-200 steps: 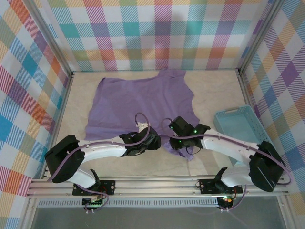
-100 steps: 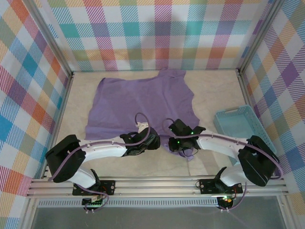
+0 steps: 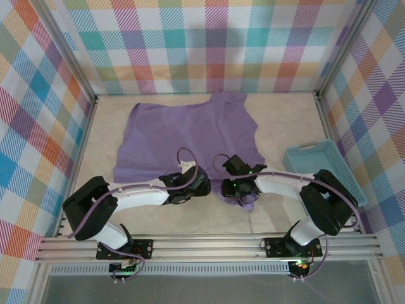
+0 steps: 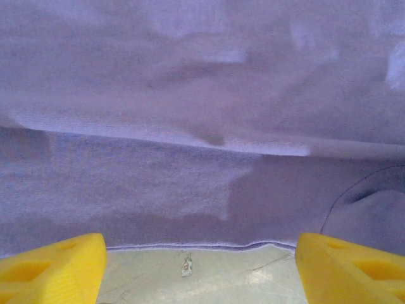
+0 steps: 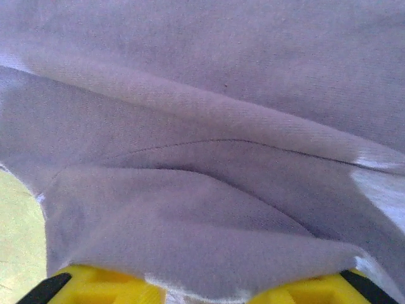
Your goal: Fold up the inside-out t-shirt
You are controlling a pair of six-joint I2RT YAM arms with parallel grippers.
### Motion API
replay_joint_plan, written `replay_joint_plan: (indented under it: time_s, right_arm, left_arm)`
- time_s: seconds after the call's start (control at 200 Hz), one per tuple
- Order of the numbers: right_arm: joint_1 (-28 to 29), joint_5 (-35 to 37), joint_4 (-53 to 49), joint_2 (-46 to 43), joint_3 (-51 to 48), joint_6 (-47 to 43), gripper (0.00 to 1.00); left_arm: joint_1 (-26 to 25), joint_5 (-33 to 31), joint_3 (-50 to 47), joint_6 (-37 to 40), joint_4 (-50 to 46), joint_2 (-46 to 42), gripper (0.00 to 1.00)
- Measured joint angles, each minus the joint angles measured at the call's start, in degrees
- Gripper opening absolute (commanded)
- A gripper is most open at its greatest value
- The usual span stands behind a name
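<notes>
Lavender-purple thin short-sleeved t-shirt (image 3: 190,136) lies spread toward the desk's (image 3: 288,120) far edge. Right pincer (image 3: 236,189) has crept left along its near hem, cloth draped over it; whether it grips, I cannot tell. Left pincer (image 4: 200,256) stays released beside the hem: folding looks barely begun.

T-shirt (image 3: 190,136): plain lavender. Basket (image 3: 316,163): light blue. Walls (image 3: 209,44): pastel multicolour plaid. Table (image 3: 285,126): beige, faintly marbled. Fingers (image 4: 50,269): yellow. Arms (image 3: 136,197): white, black joints.

Lavender t-shirt (image 3: 190,134) spread flat, left tool (image 3: 201,184) and right tool (image 3: 229,189) at near hem — blue basket (image 3: 326,168) apart.
</notes>
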Motion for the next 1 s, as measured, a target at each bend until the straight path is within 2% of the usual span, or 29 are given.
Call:
replay_joint_plan:
  time_s: [0.14,0.24,0.41,0.745,1.0]
  right_arm:
    - [0.00,-0.92,0.63,0.35,0.13,0.11,0.25]
    - [0.00,-0.94,0.42,0.42,0.39,-0.04,0.23]
    - [0.50,0.59,-1.27,0.39,1.27,-0.48,0.28]
    - [1.77,3.26,-2.95,0.09,1.90,-1.36,0.24]
    - [1.79,4.22,-3.30,1.01,2.27,-2.38,0.03]
  left_arm:
    - [0.04,0.02,0.00,0.00,0.02,0.63,0.78]
    - [0.11,0.07,-0.02,0.00,0.02,1.05,0.78]
    - [1.11,0.70,0.04,0.07,-0.22,2.38,0.78]
    - [4.35,1.84,3.52,2.23,-0.83,4.04,0.78]
    - [6.03,2.84,6.75,4.02,-1.62,6.91,0.77]
